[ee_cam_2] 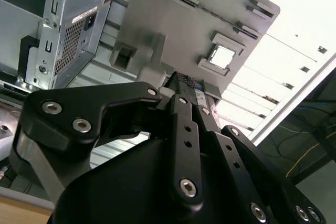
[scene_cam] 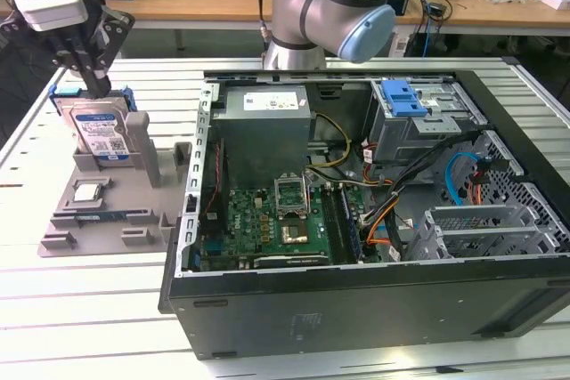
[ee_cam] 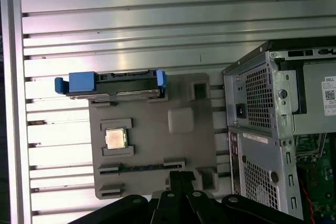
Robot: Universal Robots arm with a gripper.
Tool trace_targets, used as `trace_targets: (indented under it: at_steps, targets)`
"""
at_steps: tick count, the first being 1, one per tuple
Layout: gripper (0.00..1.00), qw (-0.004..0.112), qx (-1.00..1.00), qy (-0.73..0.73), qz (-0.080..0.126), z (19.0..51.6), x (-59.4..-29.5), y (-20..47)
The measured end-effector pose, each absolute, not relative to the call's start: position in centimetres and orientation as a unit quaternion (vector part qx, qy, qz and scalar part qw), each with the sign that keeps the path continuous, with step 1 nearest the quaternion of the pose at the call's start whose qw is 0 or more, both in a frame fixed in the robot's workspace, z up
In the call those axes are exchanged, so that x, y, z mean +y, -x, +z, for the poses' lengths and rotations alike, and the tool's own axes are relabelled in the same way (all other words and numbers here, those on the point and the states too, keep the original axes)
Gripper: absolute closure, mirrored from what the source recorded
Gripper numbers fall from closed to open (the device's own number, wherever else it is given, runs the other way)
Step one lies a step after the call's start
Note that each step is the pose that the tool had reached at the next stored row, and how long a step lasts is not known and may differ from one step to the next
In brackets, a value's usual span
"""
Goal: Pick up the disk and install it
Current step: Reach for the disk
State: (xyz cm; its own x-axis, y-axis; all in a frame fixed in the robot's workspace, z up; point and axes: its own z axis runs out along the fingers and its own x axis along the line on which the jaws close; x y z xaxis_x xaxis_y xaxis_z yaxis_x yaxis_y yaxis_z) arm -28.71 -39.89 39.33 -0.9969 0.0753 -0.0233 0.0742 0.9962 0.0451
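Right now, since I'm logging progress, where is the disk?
At the exterior view's left, the disk stands on edge in the grey holder, just below the gripper.

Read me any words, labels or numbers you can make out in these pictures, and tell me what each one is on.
White-and-blue label on the disk: print too small to read.
Power supply sticker: too small to read.
Computer case sticker in the first wrist view: blurred, not readable.
No other text is legible.
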Motion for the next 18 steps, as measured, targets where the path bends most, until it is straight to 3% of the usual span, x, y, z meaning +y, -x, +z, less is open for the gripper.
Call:
trace_targets:
  at_steps: [18]
  targets:
    - [0.89, 0.012, 0.999, -0.037, 0.022, 39.3, -39.9, 31.3]
